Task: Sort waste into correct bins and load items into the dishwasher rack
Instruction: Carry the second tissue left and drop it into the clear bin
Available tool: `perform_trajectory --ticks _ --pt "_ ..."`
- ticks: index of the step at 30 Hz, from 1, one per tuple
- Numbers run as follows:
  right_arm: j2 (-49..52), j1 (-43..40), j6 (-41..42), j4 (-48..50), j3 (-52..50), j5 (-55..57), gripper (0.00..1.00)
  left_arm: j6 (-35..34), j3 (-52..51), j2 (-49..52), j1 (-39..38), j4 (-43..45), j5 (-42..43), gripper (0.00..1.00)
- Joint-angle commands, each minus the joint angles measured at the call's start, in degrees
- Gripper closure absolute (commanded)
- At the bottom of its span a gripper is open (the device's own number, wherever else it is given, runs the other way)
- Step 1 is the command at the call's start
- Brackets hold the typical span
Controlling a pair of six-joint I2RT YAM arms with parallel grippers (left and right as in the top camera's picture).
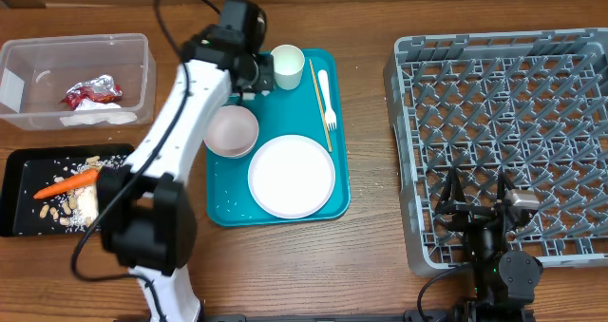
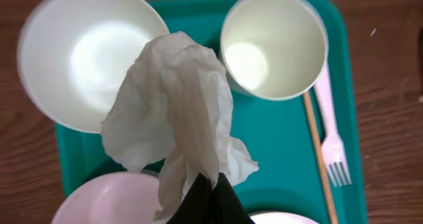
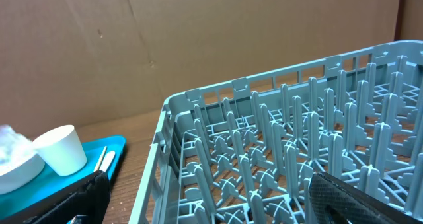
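Left gripper clamped on crumpled white napkin, above teal tray near bowl and cup; right gripper spread wide over dishwasher rack

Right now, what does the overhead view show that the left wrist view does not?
Only overhead: the clear tub, the black tray with the carrot, the grey rack, and the open right gripper over the rack.
Only left wrist: the crumpled napkin, pinched by the shut left gripper.
Both: the teal tray, the white cup, the fork and the chopstick.
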Motion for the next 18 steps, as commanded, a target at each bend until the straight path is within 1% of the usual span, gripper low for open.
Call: perform_trajectory --ticks 1,3,5,8,10,12,14,18 --pt "-0.5 -0.1 0.1 0.4 -0.6 0.4 0.00 -2.8 1.7 -5.2 1.8 0.0 0.0 0.96" --pt "-0.5 -0.1 0.1 0.4 -0.6 0.4 0.00 -2.9 1.7 -7.1 2.7 0.0 0.0 0.96" --pt "-0.5 -0.1 0.1 0.4 -0.6 0.4 0.00 -4.6 1.7 -8.9 3.8 0.1 -2.0 0.96" --pt "-0.5 -0.1 0.1 0.4 -0.6 0.4 0.00 -9.6 1.7 -11.7 6.4 0.3 -9.5 0.96" --pt "-0.5 -0.1 0.1 0.4 -0.6 0.4 0.00 -10.6 1.7 -12.9 8.7 0.9 -12.2 0.96" --pt "-0.5 -0.1 0.1 0.4 -0.6 0.4 0.00 -10.5 1.7 -13.2 11.6 1.9 -12.4 0.96" --pt "-0.5 -0.1 0.1 0.4 -0.6 0.4 0.00 -10.5 1.7 -12.6 16.1 2.4 -12.4 0.96" --pt "-0.5 -0.1 0.1 0.4 -0.6 0.4 0.00 -10.5 1.7 -10.9 21.9 4.3 -12.4 0.96"
